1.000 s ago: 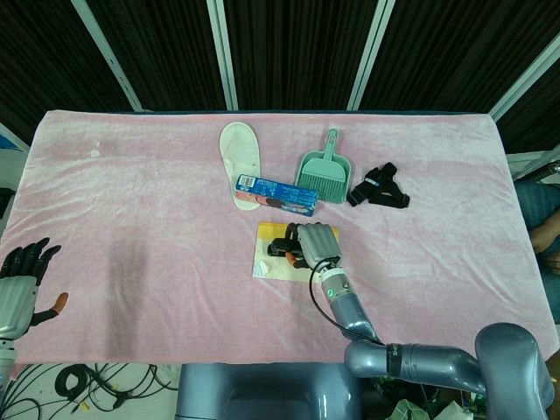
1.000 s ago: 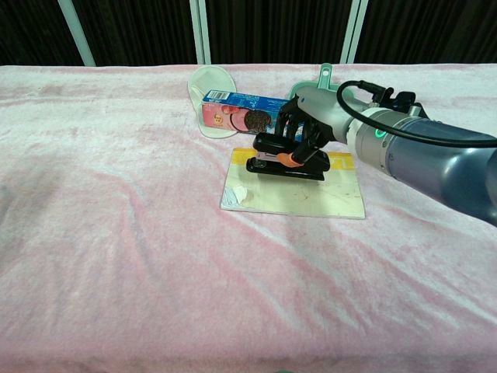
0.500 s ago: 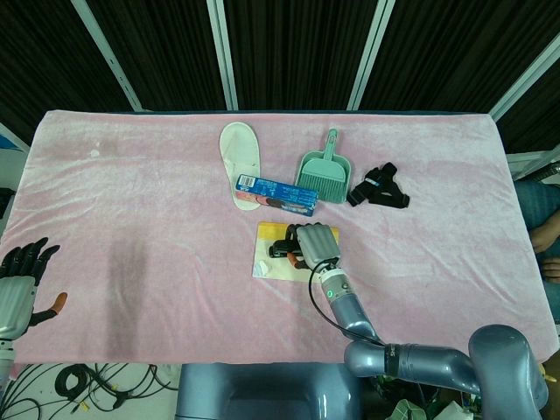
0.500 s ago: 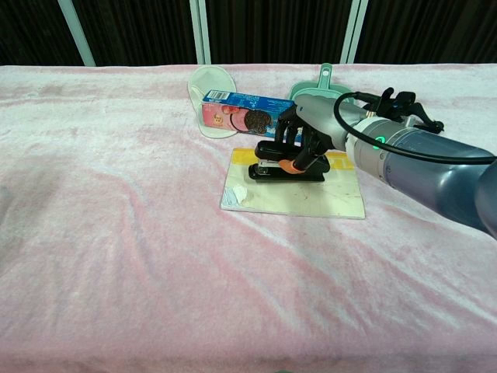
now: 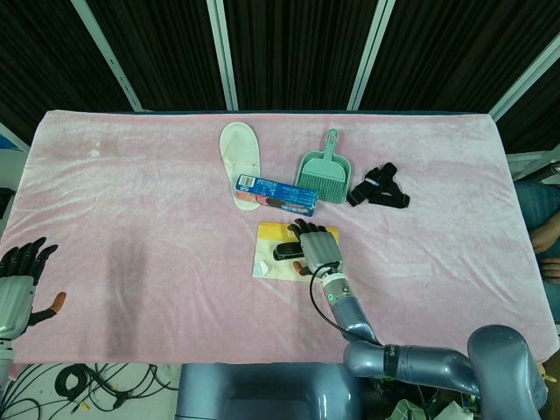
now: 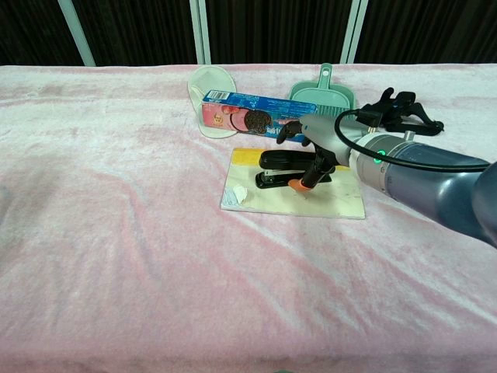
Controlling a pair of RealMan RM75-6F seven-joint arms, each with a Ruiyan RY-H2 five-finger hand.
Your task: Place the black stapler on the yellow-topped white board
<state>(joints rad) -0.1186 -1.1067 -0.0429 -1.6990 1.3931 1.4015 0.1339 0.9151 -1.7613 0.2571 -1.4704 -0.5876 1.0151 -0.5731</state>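
The black stapler (image 6: 281,168) lies flat on the white board (image 6: 311,203), just below the board's yellow top strip (image 6: 245,156). My right hand (image 6: 317,149) hovers at the stapler's right end with its fingers spread; the orange-tipped thumb (image 6: 297,185) sits in front of the stapler and the other fingers behind it, without gripping. In the head view the stapler (image 5: 286,253) shows left of the right hand (image 5: 318,249) on the board (image 5: 267,265). My left hand (image 5: 17,282) hovers over the table near its left edge, fingers apart, holding nothing.
Behind the board lie a blue cookie box (image 5: 276,194), a white slipper (image 5: 240,153), a green dustpan (image 5: 324,171) and a black strap bundle (image 5: 378,186). A small white scrap (image 6: 239,194) sits on the board's front-left corner. Pink cloth covers the table.
The right hand lowered the stapler onto the board and opened its fingers off it. The stapler now lies free. The left hand has barely moved.
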